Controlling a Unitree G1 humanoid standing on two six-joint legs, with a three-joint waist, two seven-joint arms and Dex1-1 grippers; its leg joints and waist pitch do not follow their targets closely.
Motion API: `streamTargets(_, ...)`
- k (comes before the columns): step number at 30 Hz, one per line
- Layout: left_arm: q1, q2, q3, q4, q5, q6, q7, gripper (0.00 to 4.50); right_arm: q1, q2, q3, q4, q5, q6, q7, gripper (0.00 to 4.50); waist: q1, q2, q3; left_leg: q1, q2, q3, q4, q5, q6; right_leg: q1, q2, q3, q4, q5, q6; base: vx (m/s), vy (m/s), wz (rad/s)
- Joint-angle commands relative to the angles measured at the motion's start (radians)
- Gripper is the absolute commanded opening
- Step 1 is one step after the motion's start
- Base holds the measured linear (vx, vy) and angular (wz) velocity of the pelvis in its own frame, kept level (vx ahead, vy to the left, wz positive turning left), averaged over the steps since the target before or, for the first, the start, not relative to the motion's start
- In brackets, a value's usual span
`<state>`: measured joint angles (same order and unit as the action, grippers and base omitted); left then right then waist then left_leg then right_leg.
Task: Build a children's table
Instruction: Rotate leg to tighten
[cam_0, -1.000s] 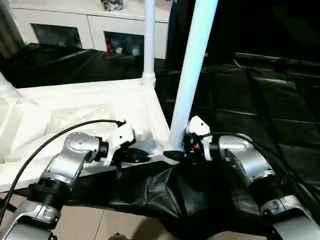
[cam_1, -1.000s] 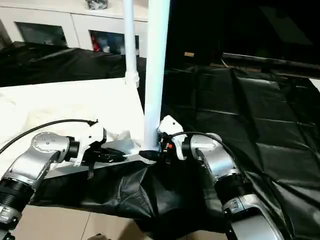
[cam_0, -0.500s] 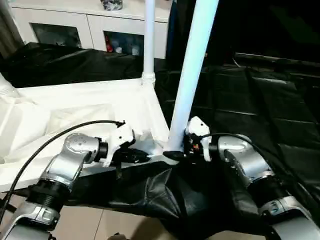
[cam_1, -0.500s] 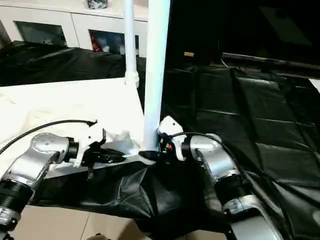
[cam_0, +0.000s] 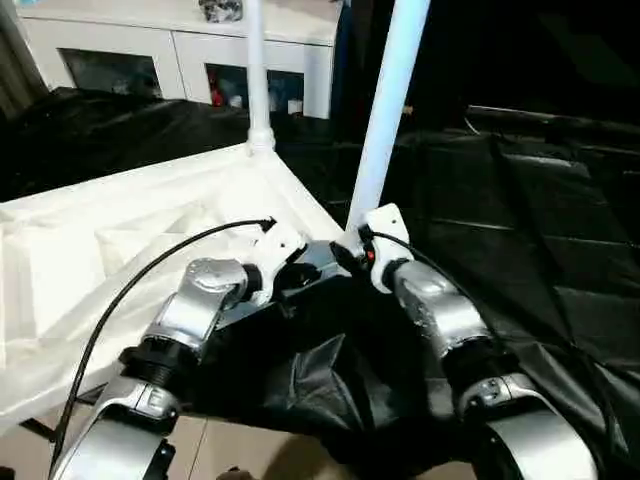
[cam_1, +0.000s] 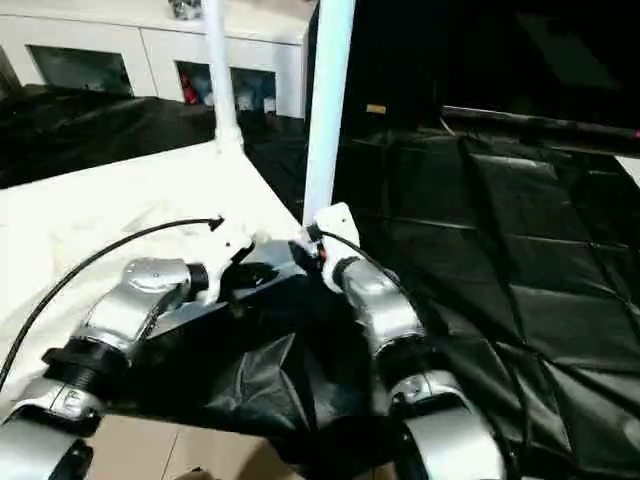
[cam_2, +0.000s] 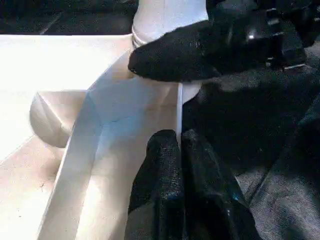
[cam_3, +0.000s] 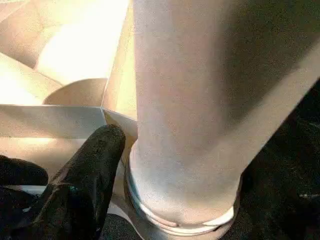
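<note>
The white table top lies upside down on my left, ribs up. Two white legs stand in its corner sockets: a far one and a near one. My left gripper is shut on the thin rim of the top, just short of the near corner. My right gripper sits against the base collar of the near leg, and crosses the leg's foot in the left wrist view. It is not clamping the leg.
Black sheeting covers the ground to the right and under the near corner, bunched up below my forearms. A white cabinet with glass doors stands at the back. Pale floor tiles show at the bottom edge.
The table top has swung. Its near corner and leg moved away from me, and the far leg shifted left. Both grippers went forward with the corner, and my arms are stretched further out.
</note>
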<state>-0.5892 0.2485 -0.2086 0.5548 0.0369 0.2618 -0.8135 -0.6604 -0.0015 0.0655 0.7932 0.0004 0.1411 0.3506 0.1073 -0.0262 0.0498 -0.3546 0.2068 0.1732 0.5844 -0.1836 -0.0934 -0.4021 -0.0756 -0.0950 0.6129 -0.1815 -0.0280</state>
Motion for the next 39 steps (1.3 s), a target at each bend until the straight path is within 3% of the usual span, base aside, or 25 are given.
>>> streamTargets(1,-0.025,-0.039,-0.008,-0.035,-0.022,-0.036,0.003,0.00,0.000,0.056,0.064,0.015,0.001,0.001,0.070,3.85,-0.004,0.004,-0.064,0.005,0.027,-0.004,-0.071,-0.166,0.009,0.055,-0.076,0.061,-0.066,-0.165,-0.174,0.000,0.000,0.00)
streamTargets(6,0.028,0.016,-0.022,-0.095,-0.054,-0.074,-0.123,0.00,0.004,-0.018,0.092,0.010,-0.026,-0.055,0.151,3.96,-0.008,0.004,-0.063,0.002,0.030,-0.006,-0.072,-0.179,0.010,0.057,-0.080,0.061,-0.068,-0.194,-0.165,0.000,0.000,0.00)
streamTargets(11,0.064,0.060,-0.027,-0.144,-0.090,-0.064,-0.214,0.00,0.034,-0.082,0.102,-0.074,0.014,-0.054,0.328,3.96,-0.009,0.003,-0.062,0.003,0.031,-0.005,-0.071,-0.176,0.029,0.058,-0.077,0.062,-0.067,-0.179,-0.174,0.000,0.000,0.00)
streamTargets(15,0.084,0.101,-0.025,-0.169,-0.117,-0.085,-0.298,0.00,0.077,-0.177,0.154,-0.170,0.038,-0.067,0.536,3.96,-0.009,0.009,-0.061,0.005,0.031,-0.004,-0.070,-0.192,0.035,0.057,-0.073,0.061,-0.070,-0.183,-0.180,0.000,0.000,0.00)
streamTargets(21,0.101,0.150,-0.029,-0.192,-0.128,-0.089,-0.379,0.00,0.098,-0.231,0.174,-0.213,0.046,-0.060,0.636,3.96,-0.007,0.011,-0.060,0.003,0.030,-0.005,-0.070,-0.194,0.033,0.057,-0.074,0.060,-0.071,-0.212,-0.186,0.000,0.000,0.00)
streamTargets(26,0.112,0.191,-0.025,-0.206,-0.142,-0.089,-0.440,0.00,0.122,-0.269,0.196,-0.261,0.046,-0.050,0.707,3.96,-0.006,0.012,-0.061,0.004,0.031,-0.005,-0.069,-0.184,0.039,0.056,-0.071,0.059,-0.066,-0.177,-0.201,0.000,0.000,0.00)
streamTargets(27,0.115,0.199,-0.025,-0.212,-0.145,-0.086,-0.453,0.00,0.122,-0.273,0.199,-0.263,0.043,-0.052,0.708,3.68,-0.005,0.012,-0.062,0.005,0.031,-0.004,-0.069,-0.190,0.037,0.055,-0.072,0.060,-0.067,-0.184,-0.202,0.000,0.000,0.00)
streamTargets(29,0.122,0.212,-0.023,-0.222,-0.152,-0.081,-0.474,0.00,0.119,-0.270,0.199,-0.263,0.047,-0.051,0.720,3.60,-0.005,0.011,-0.061,0.005,0.031,-0.004,-0.069,-0.194,0.036,0.055,-0.073,0.060,-0.068,-0.195,-0.202,0.000,0.000,0.00)
streamTargets(30,0.122,0.214,-0.024,-0.225,-0.154,-0.079,-0.476,0.00,0.118,-0.269,0.198,-0.265,0.051,-0.049,0.725,3.55,-0.005,0.004,-0.061,0.004,0.031,-0.004,-0.069,-0.189,0.036,0.055,-0.074,0.060,-0.068,-0.200,-0.200,0.000,0.000,0.00)
streamTargets(32,0.123,0.215,-0.025,-0.227,-0.155,-0.077,-0.477,0.00,0.119,-0.267,0.199,-0.270,0.054,-0.048,0.731,3.41,-0.004,0.008,-0.061,0.004,0.031,-0.004,-0.068,-0.187,0.037,0.054,-0.073,0.060,-0.068,-0.203,-0.199,0.000,0.000,0.00)
streamTargets(34,0.127,0.214,-0.023,-0.233,-0.157,-0.071,-0.474,0.00,0.123,-0.268,0.203,-0.284,0.062,-0.041,0.752,3.17,-0.003,-0.001,-0.060,0.003,0.031,-0.004,-0.069,-0.181,0.040,0.056,-0.074,0.060,-0.067,-0.207,-0.196,0.000,0.000,0.00)
streamTargets(39,0.140,0.211,-0.020,-0.237,-0.160,-0.071,-0.467,0.00,0.126,-0.267,0.210,-0.284,0.061,-0.035,0.759,2.84,-0.002,0.008,-0.060,0.005,0.031,-0.004,-0.068,-0.178,0.034,0.054,-0.074,0.061,-0.068,-0.206,-0.192,0.000,0.000,0.00)
